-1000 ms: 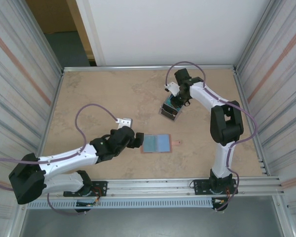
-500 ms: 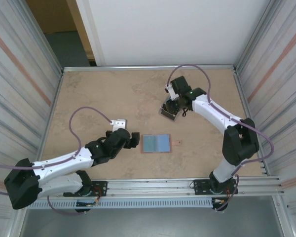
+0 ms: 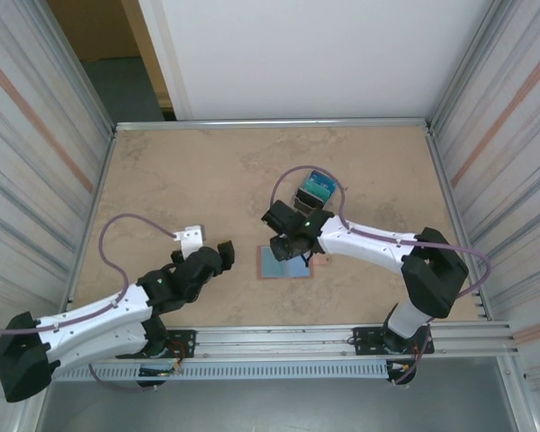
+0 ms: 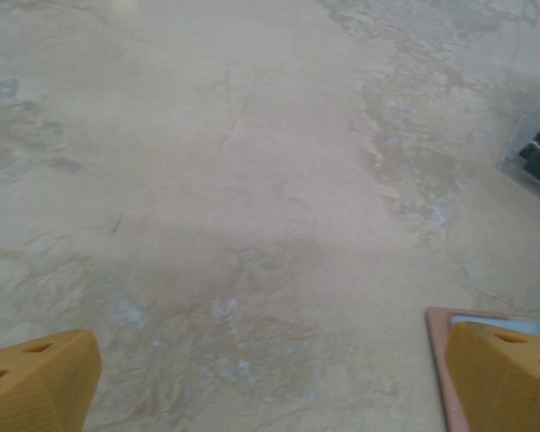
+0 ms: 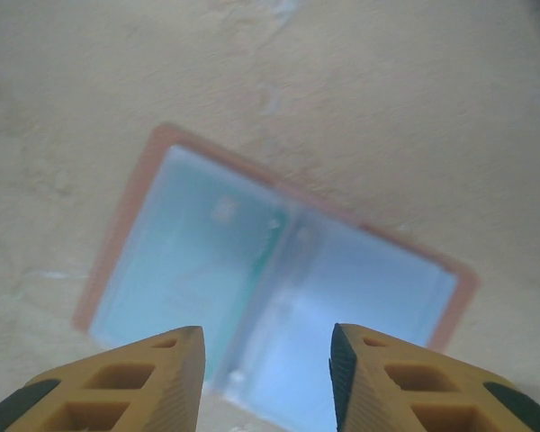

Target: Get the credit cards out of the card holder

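Two blue halves (image 5: 198, 261) inside card holder (image 5: 137, 193)

soft, even light from overhead
your right wrist view blurs the open salmon-pink, blue-lined wallet (image 5: 252, 270); shadows lie faint on the beige marbled tabletop (image 3: 180, 171).
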Motion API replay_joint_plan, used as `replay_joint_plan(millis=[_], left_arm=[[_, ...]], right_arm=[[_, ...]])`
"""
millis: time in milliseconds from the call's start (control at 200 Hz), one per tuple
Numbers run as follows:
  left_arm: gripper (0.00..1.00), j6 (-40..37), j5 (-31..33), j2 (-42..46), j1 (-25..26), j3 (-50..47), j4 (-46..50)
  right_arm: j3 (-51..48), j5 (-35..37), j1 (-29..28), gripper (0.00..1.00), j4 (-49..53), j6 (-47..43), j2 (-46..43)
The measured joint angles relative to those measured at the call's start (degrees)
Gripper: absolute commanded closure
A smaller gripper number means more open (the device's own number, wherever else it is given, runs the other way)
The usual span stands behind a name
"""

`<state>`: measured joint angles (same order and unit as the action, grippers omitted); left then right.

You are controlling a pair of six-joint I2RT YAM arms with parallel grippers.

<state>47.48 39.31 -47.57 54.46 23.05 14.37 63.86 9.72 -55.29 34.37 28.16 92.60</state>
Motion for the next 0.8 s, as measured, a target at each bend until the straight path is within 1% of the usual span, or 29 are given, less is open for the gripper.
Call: replay_joint_plan(millis=[145,286,456,501,797], left_arm=[[0.01,2.51,1.55,3.32,-0.15,-1.27,3.26],[0.01,4.33,2.34,6.21,-0.15,-2.29,5.38],[0.01,5.40,2.36,8.59,-0.52,-3.74,5.99],[0.01,5.53,2.34,8.90,-0.57,-4.02,6.08],[0.01,5.55,2.16,8.83,-1.16,-4.09,6.43]], right_arm=[[1.29,0.61,-4.39,0.55,-0.04,4.04,4.46],[3.50,0.63,-6.54,0.53,-0.04,5.66,8.79],[5.25,0.59,-6.75,0.52,-0.09,6.16,11.41],[5.42,0.61,-6.75,0.50,-0.07,6.19,11.87],[5.70,0.55,-6.75,0.49,-0.04,6.38,13.51]])
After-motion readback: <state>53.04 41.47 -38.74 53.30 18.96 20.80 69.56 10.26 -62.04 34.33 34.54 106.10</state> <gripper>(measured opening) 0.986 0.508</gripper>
